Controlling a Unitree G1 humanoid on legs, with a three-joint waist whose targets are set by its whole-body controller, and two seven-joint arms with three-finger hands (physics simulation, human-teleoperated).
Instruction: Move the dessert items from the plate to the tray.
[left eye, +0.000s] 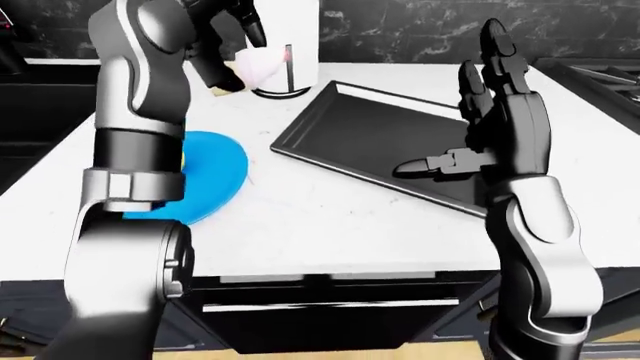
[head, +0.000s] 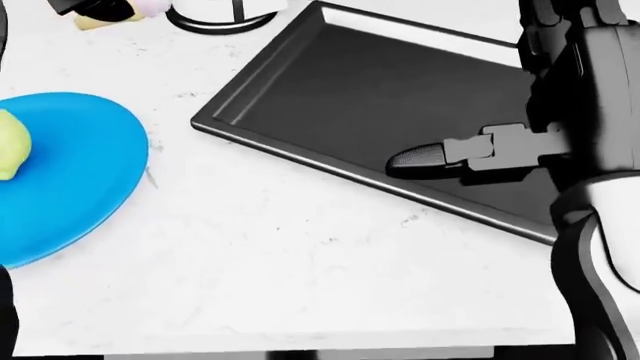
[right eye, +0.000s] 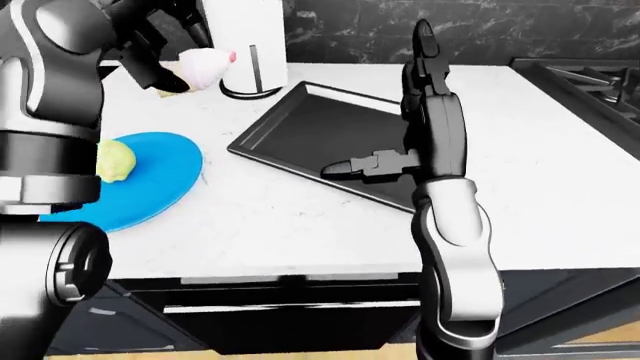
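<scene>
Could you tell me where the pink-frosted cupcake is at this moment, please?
The cupcake is off the blue plate, held in the left hand at the right-eye view's upper left, just left of the paper towel holder and not yet over the tray.

White speckled marble countertop (head: 300, 262), filling most of the head view. White paper-towel roll on a round black-rimmed stand with a thin upright metal rod (right eye: 247, 56), near the top left of the right-eye view. Dark marble-veined wall (left eye: 420, 30) behind the countertop. Black stove top with grates (right eye: 590, 75) at the right edge. Dark cabinet fronts (left eye: 320, 322) below the countertop edge.
</scene>
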